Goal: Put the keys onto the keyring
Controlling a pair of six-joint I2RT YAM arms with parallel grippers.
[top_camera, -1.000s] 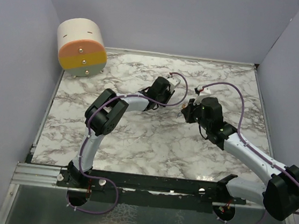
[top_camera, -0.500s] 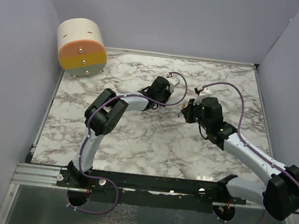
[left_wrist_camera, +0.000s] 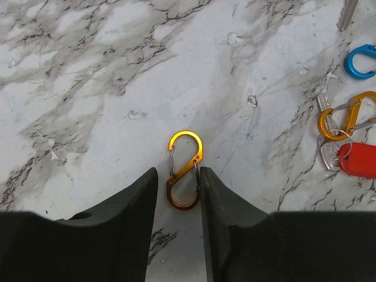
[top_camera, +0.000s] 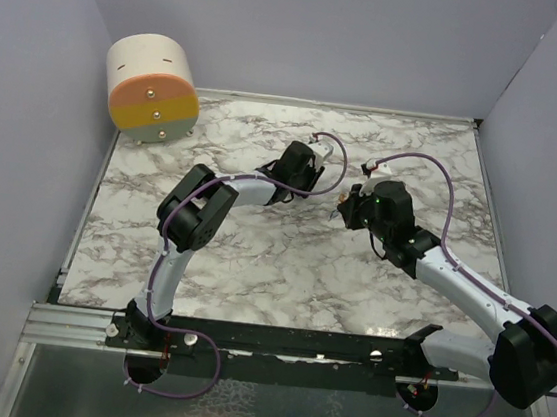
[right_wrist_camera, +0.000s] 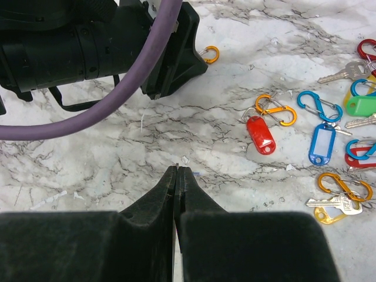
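Note:
An orange figure-eight clip (left_wrist_camera: 184, 170) lies flat on the marble. My left gripper (left_wrist_camera: 178, 170) is open and straddles the clip's lower loop. Its right finger (left_wrist_camera: 209, 188) touches the clip, and a small gap shows on the other side. The keys lie to the right: a red tag (left_wrist_camera: 356, 160) on an orange clip (left_wrist_camera: 346, 115), and further off a blue tag (right_wrist_camera: 321, 144), a green tag (right_wrist_camera: 359, 106) and a yellow-headed key (right_wrist_camera: 335, 207). My right gripper (right_wrist_camera: 177, 168) is shut, well above bare marble, left of the red tag (right_wrist_camera: 260, 134).
Loose blue clips (right_wrist_camera: 319, 106) and a plain silver key (right_wrist_camera: 343, 72) are scattered among the tags. The left arm's black wrist and purple cable (right_wrist_camera: 117, 88) fill the space in front of the right gripper. A cream and orange drawer box (top_camera: 152, 88) stands at the table's back left corner.
Hardly anything: the left gripper has opened slightly wider, and the right arm holds still.

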